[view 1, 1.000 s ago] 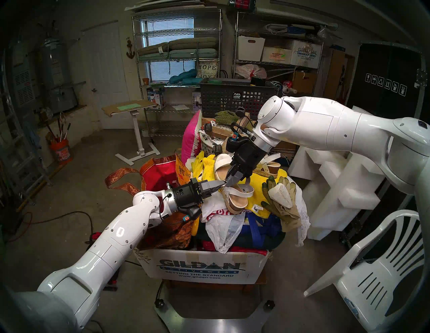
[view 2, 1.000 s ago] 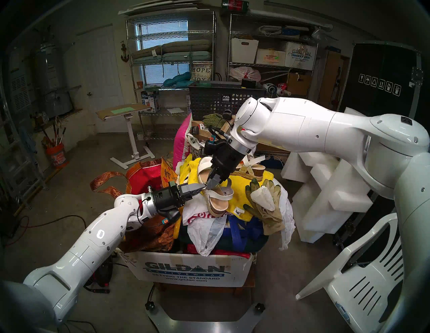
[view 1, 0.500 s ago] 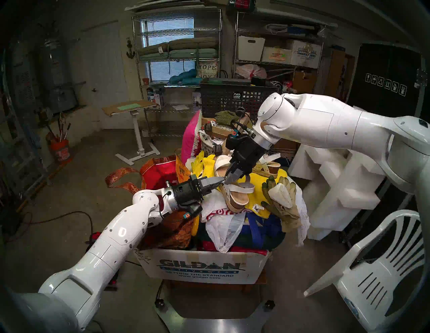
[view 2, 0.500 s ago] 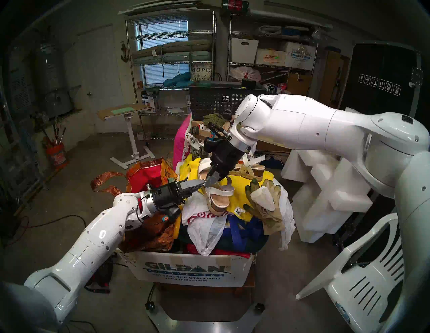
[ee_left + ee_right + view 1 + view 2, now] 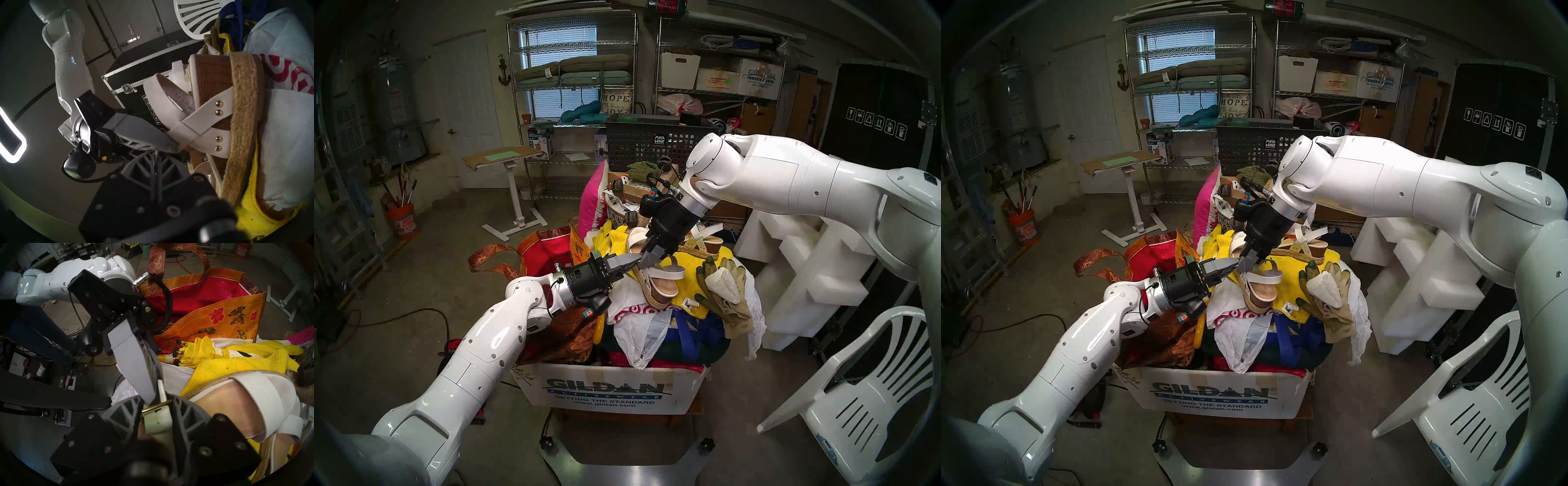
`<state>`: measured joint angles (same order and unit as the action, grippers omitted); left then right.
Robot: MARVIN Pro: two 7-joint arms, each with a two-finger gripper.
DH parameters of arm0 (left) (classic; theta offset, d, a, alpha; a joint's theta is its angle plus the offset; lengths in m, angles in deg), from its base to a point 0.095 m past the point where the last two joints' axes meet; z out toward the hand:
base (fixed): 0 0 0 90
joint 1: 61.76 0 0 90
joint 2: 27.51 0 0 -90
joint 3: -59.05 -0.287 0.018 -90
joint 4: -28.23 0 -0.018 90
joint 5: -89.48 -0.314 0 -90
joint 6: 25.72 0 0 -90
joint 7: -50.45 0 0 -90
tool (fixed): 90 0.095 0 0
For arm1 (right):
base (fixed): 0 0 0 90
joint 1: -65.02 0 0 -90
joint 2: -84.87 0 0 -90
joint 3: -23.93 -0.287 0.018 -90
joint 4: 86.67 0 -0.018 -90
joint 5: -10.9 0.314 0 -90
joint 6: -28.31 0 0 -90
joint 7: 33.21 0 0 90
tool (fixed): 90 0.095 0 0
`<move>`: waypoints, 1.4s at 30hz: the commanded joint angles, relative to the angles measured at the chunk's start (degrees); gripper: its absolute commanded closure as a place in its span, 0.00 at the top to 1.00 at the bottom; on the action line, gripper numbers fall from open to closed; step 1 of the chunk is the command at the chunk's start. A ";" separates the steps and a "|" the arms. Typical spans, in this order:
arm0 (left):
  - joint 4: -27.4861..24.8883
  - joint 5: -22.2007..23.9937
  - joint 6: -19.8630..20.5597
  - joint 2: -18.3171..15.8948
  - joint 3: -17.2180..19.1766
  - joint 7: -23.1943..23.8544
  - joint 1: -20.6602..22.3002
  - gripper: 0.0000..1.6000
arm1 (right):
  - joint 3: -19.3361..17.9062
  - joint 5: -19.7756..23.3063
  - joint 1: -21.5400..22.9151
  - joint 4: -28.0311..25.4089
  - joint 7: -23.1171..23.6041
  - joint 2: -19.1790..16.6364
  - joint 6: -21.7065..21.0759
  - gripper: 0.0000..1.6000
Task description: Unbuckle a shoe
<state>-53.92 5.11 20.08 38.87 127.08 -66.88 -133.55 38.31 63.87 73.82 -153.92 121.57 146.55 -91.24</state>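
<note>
We see an overfilled cardboard box (image 5: 605, 390) heaped with bags; on its yellow towel (image 5: 690, 271) lie a sandal (image 5: 663, 288) and gloves (image 5: 726, 298).

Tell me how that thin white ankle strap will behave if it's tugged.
The strap likely bends easily: it curves in a loose loop above the sandal. It seems light and thin. The right gripper is shut on it by the brass buckle, so a tug may drag the sandal too.

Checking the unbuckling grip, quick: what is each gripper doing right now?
Left gripper: shut on the strap's free end.
Right gripper: closed on the strap at the buckle.
</note>
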 commanded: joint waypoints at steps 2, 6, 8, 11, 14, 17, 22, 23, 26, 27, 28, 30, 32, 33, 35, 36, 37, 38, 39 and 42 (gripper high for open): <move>-4.61 2.88 -0.11 0.03 2.11 1.35 -1.15 0.00 | -0.47 0.18 1.00 -1.93 -0.30 -0.27 -1.22 0.39; -4.61 2.98 -0.13 0.02 2.49 1.78 -1.60 0.00 | -0.59 0.05 1.84 -4.07 -0.81 -1.48 -2.49 0.58; -4.39 2.81 -0.10 0.07 2.47 1.85 -1.66 0.00 | -0.69 0.04 2.14 -5.09 -1.39 -2.07 -3.27 0.58; -3.88 2.49 -0.14 0.17 2.37 1.64 -1.67 0.00 | -0.88 0.04 2.58 -6.49 -2.06 -2.89 -4.08 0.69; -3.50 2.18 -0.19 0.21 2.23 1.43 -1.68 0.00 | -1.27 -0.22 3.44 -8.02 -3.19 -3.80 -4.73 0.72; -3.17 2.03 -0.21 0.27 2.10 1.23 -1.69 0.00 | -1.61 -0.36 4.14 -8.81 -4.05 -4.39 -5.35 0.79; -2.89 1.80 -0.09 0.30 2.02 1.07 -1.72 0.00 | -2.37 -0.68 5.05 -10.53 -6.12 -5.58 -6.06 0.80; -2.84 1.78 -0.08 0.30 2.02 1.03 -1.72 0.00 | -2.42 -0.75 5.23 -10.79 -6.25 -5.73 -6.20 0.78; -2.75 1.75 -0.07 0.28 2.05 0.87 -1.71 0.00 | -2.75 -0.89 5.44 -11.62 -7.34 -6.20 -6.63 0.81; -2.73 1.73 -0.07 0.27 2.06 0.81 -1.70 0.00 | -2.74 -1.17 5.49 -11.93 -7.85 -6.29 -6.81 0.80; -2.66 1.85 -0.06 0.34 2.11 0.74 -1.74 0.00 | -2.73 -1.23 5.48 -11.96 -7.88 -6.28 -6.98 0.79; -2.54 1.77 -0.05 0.35 2.08 0.65 -1.72 0.00 | -2.69 -1.92 5.41 -12.35 -9.23 -6.34 -7.19 0.79; -2.37 1.72 -0.04 0.39 2.03 0.60 -1.69 0.00 | -3.09 -2.07 5.06 -12.69 -10.40 -6.58 -7.22 0.80; -2.32 1.65 -0.01 0.39 2.01 0.53 -1.67 0.00 | -2.80 -2.51 5.29 -12.64 -10.15 -6.40 -7.33 0.80; -2.26 1.59 0.03 0.40 1.99 0.52 -1.64 0.00 | -2.60 -3.27 5.50 -12.89 -10.73 -6.40 -7.81 0.80; -2.23 1.50 0.07 0.39 1.97 0.45 -1.61 0.00 | -2.88 -2.95 5.27 -12.77 -10.62 -6.55 -7.66 0.80; -2.21 1.49 0.08 0.40 1.97 0.47 -1.60 0.00 | -2.89 -3.13 5.31 -12.89 -10.80 -6.65 -7.80 0.78; -2.15 1.44 0.10 0.41 1.95 0.43 -1.55 0.00 | -2.77 -3.32 5.44 -12.89 -10.61 -6.71 -7.90 0.77; -2.07 1.39 0.12 0.43 1.93 0.37 -1.51 0.00 | -2.88 -3.26 5.44 -12.91 -10.47 -6.88 -7.91 0.75; -1.87 1.21 0.16 0.47 1.86 0.25 -1.39 0.00 | -3.04 -3.47 5.63 -13.13 -10.21 -7.22 -8.00 0.73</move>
<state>-55.57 6.31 20.18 39.00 128.80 -65.67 -135.66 36.31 60.35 77.73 -167.04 111.24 140.16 -99.32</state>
